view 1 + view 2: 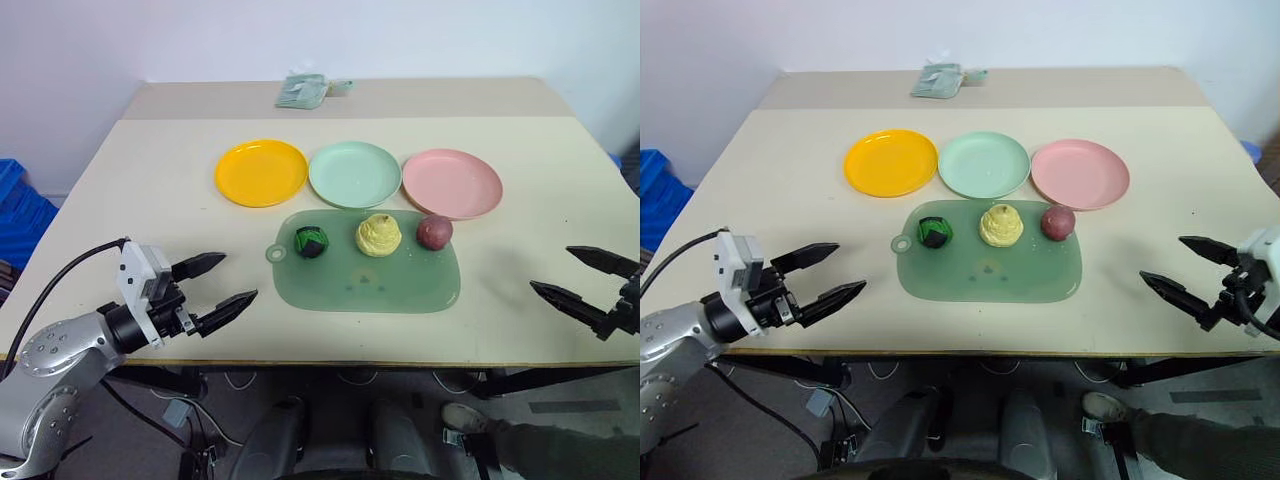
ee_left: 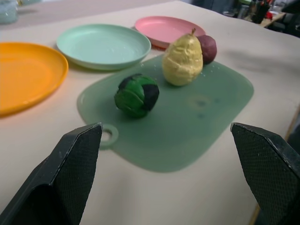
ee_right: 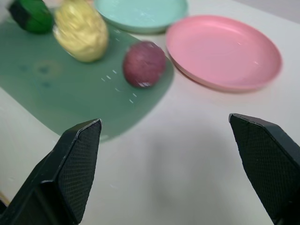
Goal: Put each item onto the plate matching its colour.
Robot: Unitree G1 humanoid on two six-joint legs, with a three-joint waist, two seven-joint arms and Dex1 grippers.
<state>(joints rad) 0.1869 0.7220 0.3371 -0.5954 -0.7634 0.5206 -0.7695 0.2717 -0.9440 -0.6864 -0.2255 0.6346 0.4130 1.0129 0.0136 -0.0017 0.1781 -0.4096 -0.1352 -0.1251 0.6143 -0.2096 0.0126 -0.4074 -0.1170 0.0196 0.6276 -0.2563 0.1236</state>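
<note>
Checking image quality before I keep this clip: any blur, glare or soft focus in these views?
Right wrist view: red item, yellow item and green item look smeared. Left wrist view: green item fairly crisp, near fingers soft. Eye views: even light, faint sheen on the mat, soft shadows beside the items.

Orange-yellow plate (image 1: 261, 172), mint green plate (image 1: 354, 173), pink plate (image 1: 452, 183). Translucent green mat (image 1: 370, 280). Dark green lump (image 1: 311, 241), pale yellow ridged lump (image 1: 378, 235), red-purple lump (image 1: 434, 232). Beige desk (image 1: 150, 200). Black pincer fingers (image 1: 222, 311).
</note>
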